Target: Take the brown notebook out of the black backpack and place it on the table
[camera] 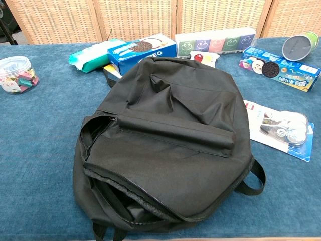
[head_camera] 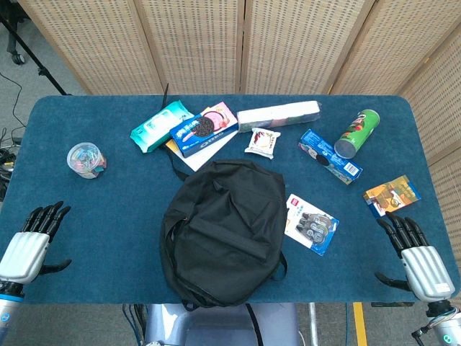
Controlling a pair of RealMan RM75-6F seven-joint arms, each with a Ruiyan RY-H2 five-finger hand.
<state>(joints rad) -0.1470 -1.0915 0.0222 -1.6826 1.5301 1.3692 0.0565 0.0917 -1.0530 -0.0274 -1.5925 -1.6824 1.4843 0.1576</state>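
Note:
The black backpack [head_camera: 220, 231] lies flat in the middle of the blue table [head_camera: 108, 209], its opening toward the near edge. In the chest view the backpack [camera: 165, 145] has its main zipper gaping open at the near side, dark inside. No brown notebook shows in either view. My left hand [head_camera: 30, 241] hovers above the near left edge of the table, fingers apart, holding nothing. My right hand [head_camera: 416, 252] hovers above the near right edge, fingers apart and empty. Both hands are well clear of the backpack, and neither appears in the chest view.
Behind the backpack lie a wipes pack [head_camera: 160, 125], a blue cookie box [head_camera: 203, 131], a tissue pack [head_camera: 279, 115] and a small snack bag [head_camera: 261, 142]. A jar of clips [head_camera: 86, 160] stands left. A chips can [head_camera: 356, 133], a cookie box [head_camera: 330, 156], a blister pack [head_camera: 311, 223] and an orange packet [head_camera: 392, 194] lie right.

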